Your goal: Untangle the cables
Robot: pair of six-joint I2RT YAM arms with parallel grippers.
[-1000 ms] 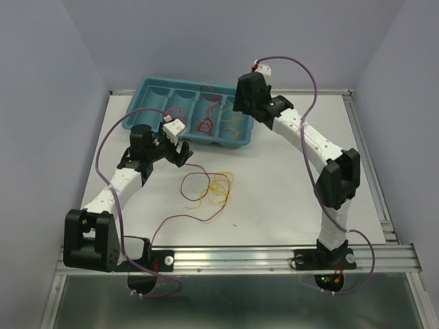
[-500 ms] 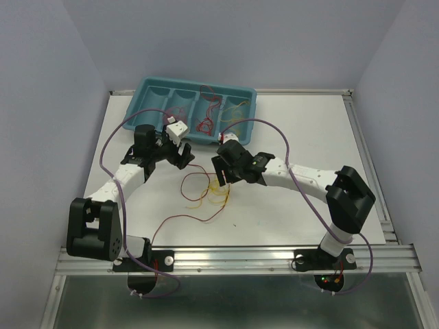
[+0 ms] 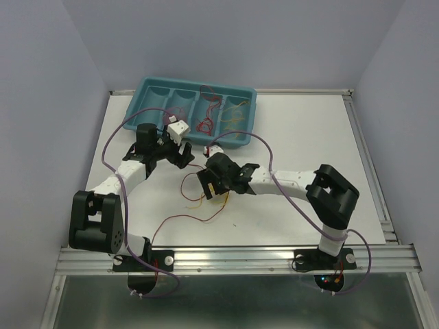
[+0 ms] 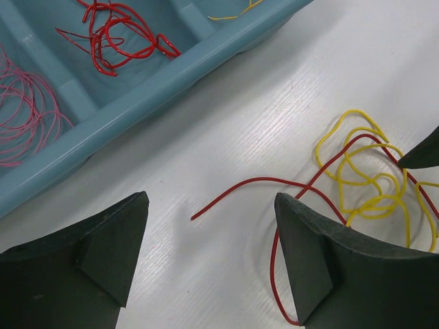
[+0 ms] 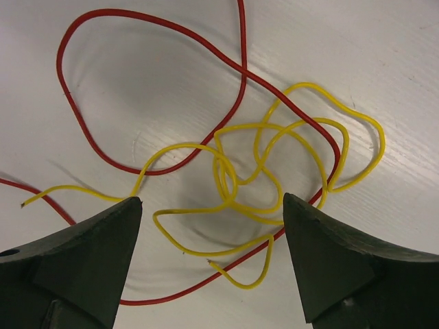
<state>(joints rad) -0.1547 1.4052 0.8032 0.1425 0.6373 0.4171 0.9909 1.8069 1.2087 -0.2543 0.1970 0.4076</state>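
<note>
A tangle of yellow cable (image 3: 218, 199) and red cable (image 3: 186, 218) lies on the white table in front of the tray. My right gripper (image 3: 208, 184) hovers directly over it. In the right wrist view it (image 5: 212, 202) is open, with yellow cable (image 5: 185, 145) loops and red cable (image 5: 243, 62) between and beyond its fingers, untouched. My left gripper (image 3: 180, 158) is open just left of the tangle. In the left wrist view it (image 4: 211, 205) straddles the red cable (image 4: 254, 181) near its free end, with yellow cable (image 4: 357, 164) to the right.
A teal divided tray (image 3: 134, 113) stands at the back left and holds red (image 3: 206, 125), yellow (image 3: 233, 118) and pink (image 3: 180, 110) wires in separate compartments. Its front wall (image 4: 158, 96) lies just beyond my left fingers. Purple arm cables arc over both arms.
My right arm has swung from the tray down to the tangle and its jaws have spread wider. The left arm has barely shifted and stays open.
</note>
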